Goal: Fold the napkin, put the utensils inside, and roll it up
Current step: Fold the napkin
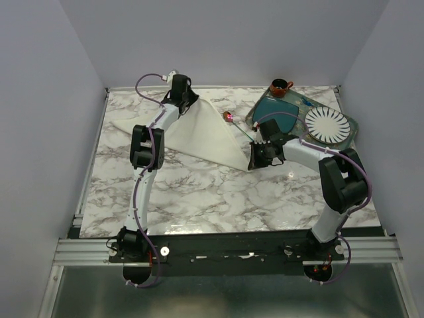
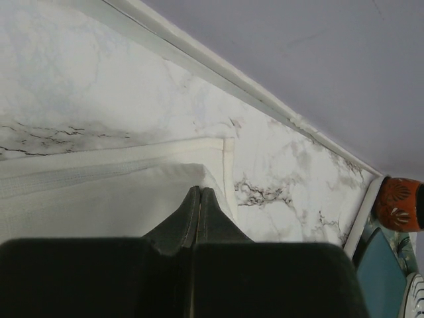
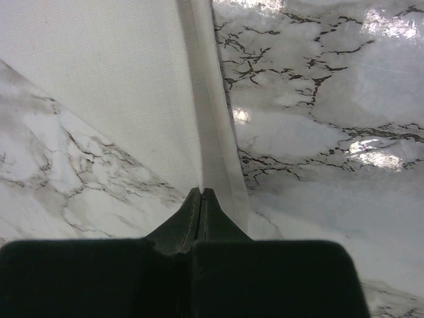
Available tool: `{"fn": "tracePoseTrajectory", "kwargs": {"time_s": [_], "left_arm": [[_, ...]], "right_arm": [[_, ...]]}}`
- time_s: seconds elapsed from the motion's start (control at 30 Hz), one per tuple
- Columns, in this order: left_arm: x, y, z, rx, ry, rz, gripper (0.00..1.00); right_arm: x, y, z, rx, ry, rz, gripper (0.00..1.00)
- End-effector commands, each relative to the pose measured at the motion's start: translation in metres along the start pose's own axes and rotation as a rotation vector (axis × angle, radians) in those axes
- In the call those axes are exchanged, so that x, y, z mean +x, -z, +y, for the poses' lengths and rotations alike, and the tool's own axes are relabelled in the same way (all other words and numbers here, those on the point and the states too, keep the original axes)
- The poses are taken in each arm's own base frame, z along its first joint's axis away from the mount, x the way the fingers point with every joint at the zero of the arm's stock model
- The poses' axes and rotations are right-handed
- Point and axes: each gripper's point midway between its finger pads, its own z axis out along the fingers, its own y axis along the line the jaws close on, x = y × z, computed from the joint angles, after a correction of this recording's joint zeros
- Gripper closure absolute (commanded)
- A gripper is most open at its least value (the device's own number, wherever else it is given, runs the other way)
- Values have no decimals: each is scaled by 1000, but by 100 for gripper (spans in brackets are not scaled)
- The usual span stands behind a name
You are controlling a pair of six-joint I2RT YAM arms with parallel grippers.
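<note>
The cream napkin (image 1: pixel 199 132) lies spread on the marble table, drawn up at two corners. My left gripper (image 1: pixel 188 105) is at its far corner, and in the left wrist view the jaws (image 2: pixel 200 190) are shut with a raised layer of the napkin (image 2: pixel 99 192) running into the tips. My right gripper (image 1: pixel 252 158) is at the near right corner, shut (image 3: pixel 201 192) on the hemmed edge of the napkin (image 3: pixel 119 79). The spoon (image 1: pixel 228 118), pink bowl and thin handle, lies on the table just right of the cloth, between both grippers.
A teal tray (image 1: pixel 278 112) at the back right carries a white ribbed plate (image 1: pixel 326 124). A small brown cup (image 1: pixel 280 86) stands behind it, also in the left wrist view (image 2: pixel 397 202). The back wall rail runs close behind the left gripper.
</note>
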Motion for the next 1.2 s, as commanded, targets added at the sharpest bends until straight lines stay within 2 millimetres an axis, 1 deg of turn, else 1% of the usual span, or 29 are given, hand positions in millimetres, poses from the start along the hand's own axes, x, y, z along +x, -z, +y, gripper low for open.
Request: {"fn": "tracePoseTrajectory", "kwargs": {"time_s": [0.0, 0.2, 0.27, 0.3, 0.37, 0.4, 0.57, 0.6, 0.67, 0.7, 0.73, 0.77, 0.8, 0.83, 0.87, 0.9, 0.93, 0.97, 1.0, 1.03, 1.07, 1.1, 1.13, 1.17], "left_arm": [[-44, 20, -36, 73, 14, -98, 100], [-48, 21, -38, 76, 20, -108, 100], [-51, 20, -43, 91, 21, -115, 100], [-47, 16, -40, 87, 27, -107, 100], [-49, 14, -43, 97, 36, -110, 100], [-45, 11, -40, 95, 42, -103, 100], [-40, 4, -36, 96, 52, -94, 100], [-38, 2, -33, 91, 54, -92, 100], [-39, 1, -33, 91, 50, -98, 100], [-36, -3, -29, 86, 48, -94, 100], [-34, -4, -30, 93, 49, -90, 100], [-38, -5, -34, 102, 51, -97, 100], [-31, -8, -32, 109, 49, -73, 100], [-30, -8, -31, 102, 51, -67, 100], [-28, -8, -29, 97, 51, -63, 100], [-30, -7, -30, 94, 47, -64, 87], [-30, -5, -27, 83, 41, -61, 78], [-32, -3, -26, 73, 33, -63, 69], [-40, 5, -33, 77, -2, -74, 51], [-45, 11, -31, 47, -22, -80, 44], [-49, 16, -30, 35, -48, -86, 41], [-67, 32, -43, 38, -66, -123, 37], [-74, 40, -44, 32, -97, -131, 34], [-72, 46, -35, 10, -110, -120, 29]], "right_arm": [[1, 4, -3, 5, -3, -12, 99], [1, 3, -3, 9, -8, -16, 99], [-2, 3, -3, 10, -9, -22, 99], [-3, 3, -3, 11, -9, -24, 99], [-6, 2, -2, 11, -9, -25, 98], [-7, 1, -2, 12, -12, -26, 98], [-12, 0, -3, 18, -14, -33, 95], [-15, -1, -4, 25, -12, -38, 92], [-16, -2, -5, 31, -8, -37, 91], [-19, -2, -6, 40, -8, -46, 88], [-20, -2, -6, 43, -7, -46, 87], [-21, -2, -7, 48, -4, -47, 85], [-21, -2, -9, 57, -5, -47, 79], [-26, -1, -8, 60, 0, -59, 75], [-27, 1, -10, 73, 2, -55, 70], [-29, 3, -12, 91, 7, -64, 62], [-35, 6, -13, 101, 21, -79, 58], [-34, 8, -17, 125, 23, -72, 54], [-37, 11, -21, 152, 26, -85, 43], [-40, 16, -22, 165, 45, -96, 40], [-43, 21, -23, 182, 51, -101, 38], [-44, 25, -25, 196, 54, -106, 31], [-47, 32, -25, 204, 72, -125, 30], [-47, 35, -25, 203, 74, -128, 29]]}}
